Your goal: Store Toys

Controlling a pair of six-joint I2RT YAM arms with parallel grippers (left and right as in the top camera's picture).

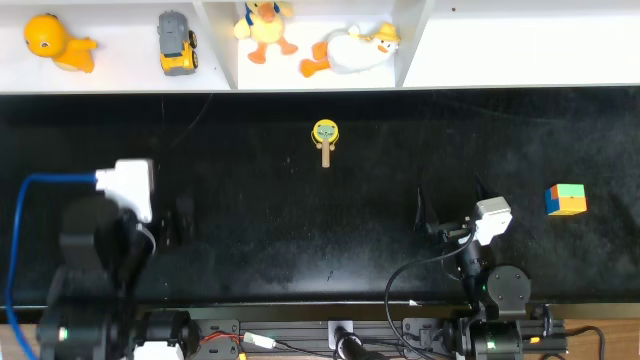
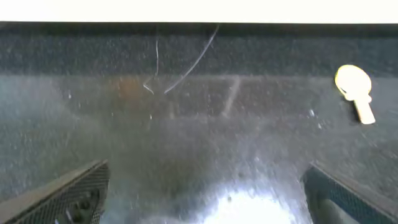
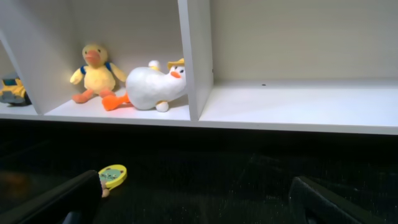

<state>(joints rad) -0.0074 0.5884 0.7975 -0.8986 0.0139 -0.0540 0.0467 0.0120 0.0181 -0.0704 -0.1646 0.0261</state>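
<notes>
A yellow paddle toy (image 1: 325, 140), round-headed with a greenish face and a pale wooden handle, lay on the black counter (image 1: 250, 230) near the white shelf (image 1: 500, 70). A multicoloured cube (image 1: 565, 199) sat well apart, towards the counter's right. The left jaws and the right jaws both stood wide open, holding nothing. A plush duck (image 3: 93, 71) and a white plush goose (image 3: 152, 87) shared one shelf compartment.
</notes>
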